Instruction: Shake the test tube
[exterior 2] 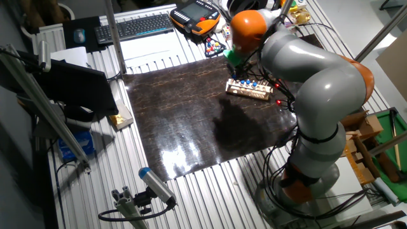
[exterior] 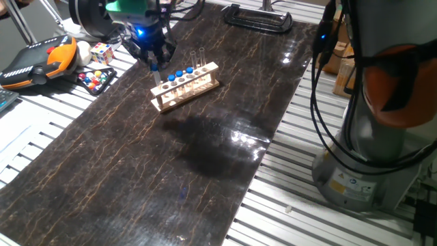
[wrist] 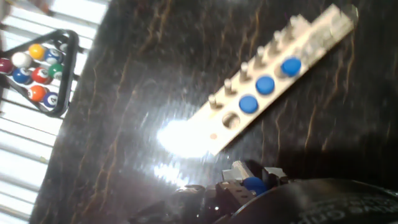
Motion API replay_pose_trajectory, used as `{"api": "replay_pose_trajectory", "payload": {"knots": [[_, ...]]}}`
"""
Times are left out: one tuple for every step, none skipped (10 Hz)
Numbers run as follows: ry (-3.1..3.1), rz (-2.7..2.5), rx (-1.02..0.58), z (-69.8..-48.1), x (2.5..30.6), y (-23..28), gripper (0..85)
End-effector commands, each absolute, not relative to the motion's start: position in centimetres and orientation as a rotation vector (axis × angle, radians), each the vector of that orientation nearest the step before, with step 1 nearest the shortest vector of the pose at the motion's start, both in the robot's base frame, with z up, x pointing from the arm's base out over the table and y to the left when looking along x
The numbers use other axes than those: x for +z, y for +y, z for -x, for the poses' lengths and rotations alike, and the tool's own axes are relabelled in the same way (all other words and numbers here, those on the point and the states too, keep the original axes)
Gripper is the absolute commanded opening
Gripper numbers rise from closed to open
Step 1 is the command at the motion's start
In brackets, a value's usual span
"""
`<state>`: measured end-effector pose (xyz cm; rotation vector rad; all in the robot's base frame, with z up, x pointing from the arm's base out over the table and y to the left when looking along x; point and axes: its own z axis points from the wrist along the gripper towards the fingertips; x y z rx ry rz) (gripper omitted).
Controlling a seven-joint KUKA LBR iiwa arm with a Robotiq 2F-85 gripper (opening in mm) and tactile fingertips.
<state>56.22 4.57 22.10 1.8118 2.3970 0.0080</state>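
1. Hand view: the test tube (wrist: pixel 252 184) is already up out of the rack, its blue cap showing between the fingers at the bottom edge of the picture. The gripper (wrist: pixel 249 180) looks clamped on it at the cap.
2. One fixed view agrees: the test tube (exterior: pixel 156 74) hangs upright under the gripper (exterior: pixel 154 63), long axis vertical, just off the rack's near-left end and apart from it. From the hand, the rack lies toward 4 o'clock.
3. The wooden rack (exterior: pixel 186 87) holds three more blue-capped tubes (exterior: pixel 179 73) in a row, with two taller uncapped tubes (exterior: pixel 197 60) at its far end. In the hand view one hole (wrist: pixel 231 119) at the near end stands empty, next to the three blue caps (wrist: pixel 265 84).
4. My guess is that the shake has room, as nothing touches the tube's lower end.
5. Off the mat, at about 9 o'clock from the rack, sits a triangle of small billiard balls (exterior: pixel 96 78), with a Rubik's cube (exterior: pixel 102 52) behind it.
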Motion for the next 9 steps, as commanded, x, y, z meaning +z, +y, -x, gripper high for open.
{"api": "replay_pose_trajectory", "payload": {"knots": [[2.494,-2.007,0.283,-56.1,22.0,4.9,0.7],[2.493,-2.049,0.327,-55.9,21.9,5.2,0.7],[2.494,-2.062,0.338,-55.7,21.9,5.5,0.7],[2.486,-2.072,0.337,-55.6,21.8,5.8,0.7],[2.471,-2.082,0.349,-55.6,21.7,5.8,0.7],[2.470,-2.051,0.326,-55.8,21.5,5.4,0.7],[2.477,-1.969,0.240,-55.9,21.4,4.7,0.7],[2.478,-1.889,0.158,-56.0,21.4,4.1,0.7],[2.472,-1.847,0.115,-56.2,21.4,3.5,0.7]]}}
